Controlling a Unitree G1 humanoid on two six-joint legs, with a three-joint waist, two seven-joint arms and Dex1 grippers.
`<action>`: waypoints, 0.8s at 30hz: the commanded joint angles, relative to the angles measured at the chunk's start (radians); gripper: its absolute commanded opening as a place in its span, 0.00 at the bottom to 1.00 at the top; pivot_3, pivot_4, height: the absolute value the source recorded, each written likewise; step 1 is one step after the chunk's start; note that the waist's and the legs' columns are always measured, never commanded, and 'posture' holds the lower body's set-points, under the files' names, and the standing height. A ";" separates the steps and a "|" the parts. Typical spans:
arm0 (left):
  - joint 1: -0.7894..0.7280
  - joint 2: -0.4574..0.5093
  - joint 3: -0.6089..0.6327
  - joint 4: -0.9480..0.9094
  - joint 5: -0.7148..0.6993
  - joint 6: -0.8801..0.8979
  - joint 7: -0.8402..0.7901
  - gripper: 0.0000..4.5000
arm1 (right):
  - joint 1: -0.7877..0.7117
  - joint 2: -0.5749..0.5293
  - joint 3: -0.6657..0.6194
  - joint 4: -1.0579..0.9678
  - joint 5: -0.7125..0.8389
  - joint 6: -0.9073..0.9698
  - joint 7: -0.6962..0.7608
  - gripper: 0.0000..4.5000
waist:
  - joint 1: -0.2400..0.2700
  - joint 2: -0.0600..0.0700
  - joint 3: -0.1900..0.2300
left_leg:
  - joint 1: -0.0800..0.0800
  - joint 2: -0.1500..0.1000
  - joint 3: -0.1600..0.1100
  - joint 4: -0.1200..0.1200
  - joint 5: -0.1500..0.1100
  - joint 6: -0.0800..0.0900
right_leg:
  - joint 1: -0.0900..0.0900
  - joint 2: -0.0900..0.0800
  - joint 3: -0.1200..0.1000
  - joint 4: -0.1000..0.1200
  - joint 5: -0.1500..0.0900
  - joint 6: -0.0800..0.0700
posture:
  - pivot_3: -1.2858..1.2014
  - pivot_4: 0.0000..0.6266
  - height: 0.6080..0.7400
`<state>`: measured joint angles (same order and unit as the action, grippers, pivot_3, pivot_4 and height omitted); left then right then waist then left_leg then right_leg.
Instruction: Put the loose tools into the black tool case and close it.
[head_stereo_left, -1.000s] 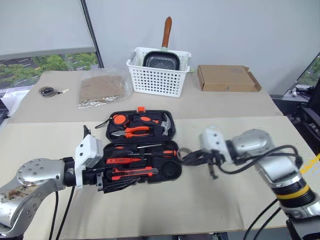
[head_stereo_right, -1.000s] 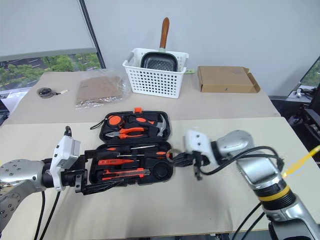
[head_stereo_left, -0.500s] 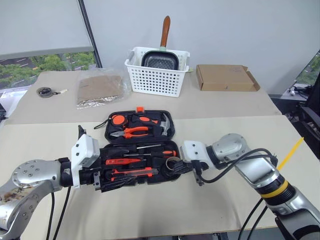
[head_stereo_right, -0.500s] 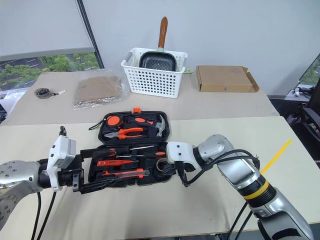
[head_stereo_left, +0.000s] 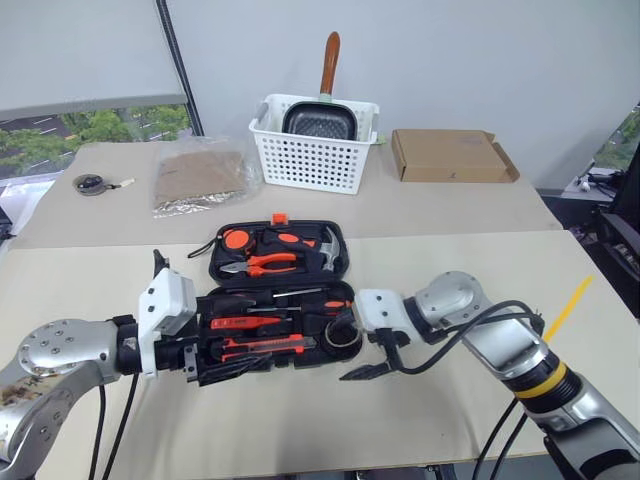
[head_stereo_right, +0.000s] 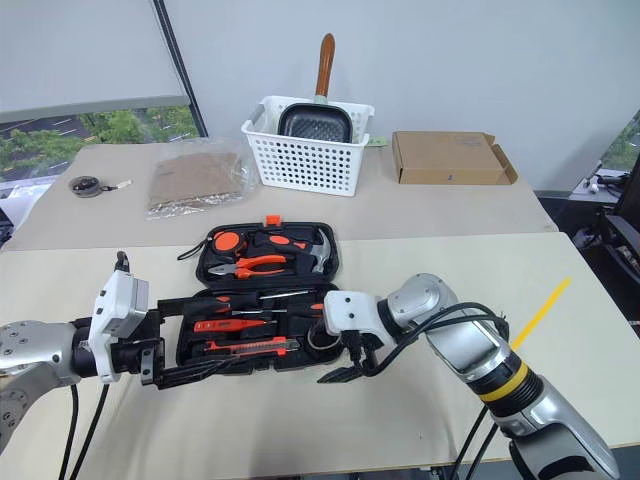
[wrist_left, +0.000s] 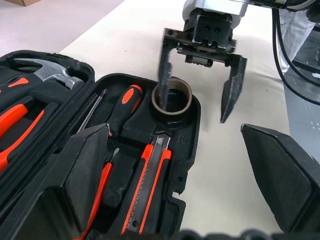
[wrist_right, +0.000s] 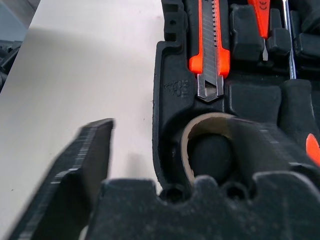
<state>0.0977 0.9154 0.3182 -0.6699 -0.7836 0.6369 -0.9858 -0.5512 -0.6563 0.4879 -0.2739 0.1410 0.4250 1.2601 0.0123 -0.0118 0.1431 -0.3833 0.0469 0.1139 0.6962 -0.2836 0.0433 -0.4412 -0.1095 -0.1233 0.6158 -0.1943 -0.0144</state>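
The black tool case (head_stereo_left: 345, 262) lies open at the table's middle. Its front half holds two orange-and-black screwdrivers (head_stereo_left: 240, 322), a red-and-black utility knife (head_stereo_left: 265, 346) and the grey tape roll (head_stereo_left: 343, 330), which sits in the round recess at the right end. My right gripper (head_stereo_left: 345, 352) is open over that end. One finger reaches into the tape roll (wrist_left: 180, 111) and the other hangs over the bare table beside the case. My left gripper (head_stereo_left: 205, 358) is open at the case's left end, its fingers spread wide around that edge.
Orange-handled pliers (head_stereo_left: 262, 263) and a hammer (head_stereo_left: 330, 250) sit in the case's rear half. Behind stand a white slotted basket (head_stereo_left: 318, 145) with a pan, a cardboard box (head_stereo_left: 450, 155), a foil bag (head_stereo_left: 205, 178) and a small round object (head_stereo_left: 88, 183).
My right gripper carried the tape roll leftward from beside the case to its right end, then opened. The roll now rests in the round recess. The left arm stayed put.
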 joint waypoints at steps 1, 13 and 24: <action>0.004 0.014 0.031 -0.009 -0.004 -0.019 -0.013 1.00 | -0.044 0.000 -0.097 -0.045 0.054 0.010 -0.012 0.99 | 0.000 0.000 0.000 | 0.000 0.000 0.000 0.000 0.000 0.000 | 0.000 0.000 0.000 0.000 0.000 0.000 | 0.52 0.24 0.70; 0.013 0.011 0.033 0.007 0.015 -0.035 -0.031 1.00 | -0.039 -0.102 -0.164 0.035 0.061 0.007 0.008 0.48 | 0.000 0.000 0.000 | 0.000 0.000 0.000 0.000 0.000 0.001 | 0.000 0.000 0.000 -0.001 0.000 0.000 | 0.52 0.24 0.70; 0.014 0.011 0.037 0.007 0.021 -0.037 -0.030 1.00 | -0.020 -0.084 -0.104 0.055 0.028 -0.023 0.023 0.01 | 0.000 0.000 0.000 | 0.000 0.000 0.000 0.000 0.000 0.001 | 0.000 0.000 0.000 -0.001 0.000 0.000 | 0.52 0.24 0.70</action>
<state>0.1154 0.9173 0.3317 -0.6534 -0.7541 0.6157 -1.0141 -0.5709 -0.7421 0.3851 -0.2052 0.1700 0.4164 1.2770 0.0126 -0.0117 0.1432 -0.3835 0.0469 0.1140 0.6959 -0.2840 0.0439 -0.4412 -0.1096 -0.1233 0.6151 -0.1942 -0.0148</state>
